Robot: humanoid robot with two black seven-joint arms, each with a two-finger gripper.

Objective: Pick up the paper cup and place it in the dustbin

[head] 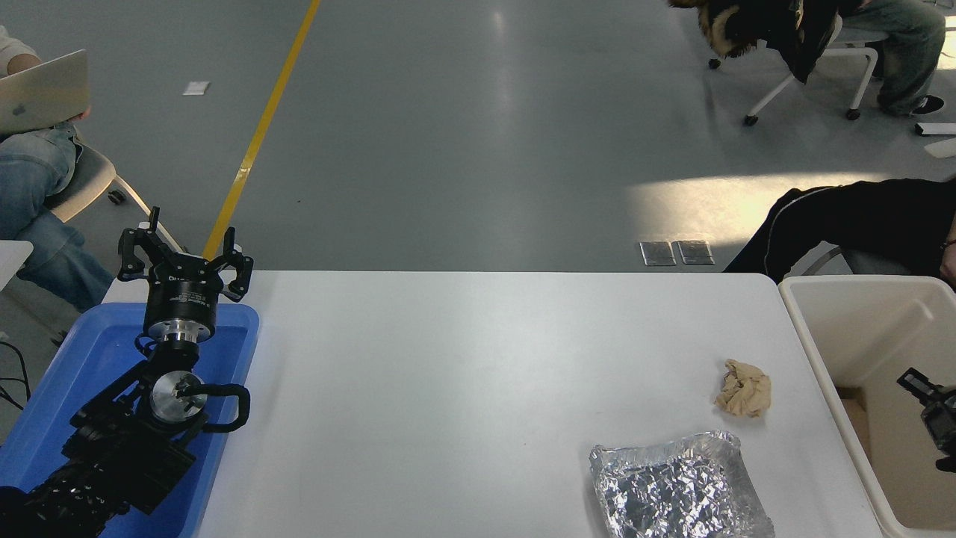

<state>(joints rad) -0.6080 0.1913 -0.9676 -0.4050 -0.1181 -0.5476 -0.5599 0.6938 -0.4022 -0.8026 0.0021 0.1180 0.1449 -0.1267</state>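
Observation:
No paper cup shows anywhere in the head view; it is hidden or out of view. The dustbin (pixel 803 329), a large off-white bin with a thick rounded rim, stands off the table's right end. My right gripper (pixel 933 411) shows only in part at the right edge, inside or over the dustbin's opening, and I cannot tell its state or whether it holds anything. My left gripper (pixel 184 250) is parked open and empty at the lower left, pointing level.
A blue tray (pixel 231 388) lies under the left arm. A crumpled tan paper wad (pixel 744 388) and a crinkled foil bag (pixel 676 489) lie on the white table (pixel 448 373) at the right. People sit at the far left and far right.

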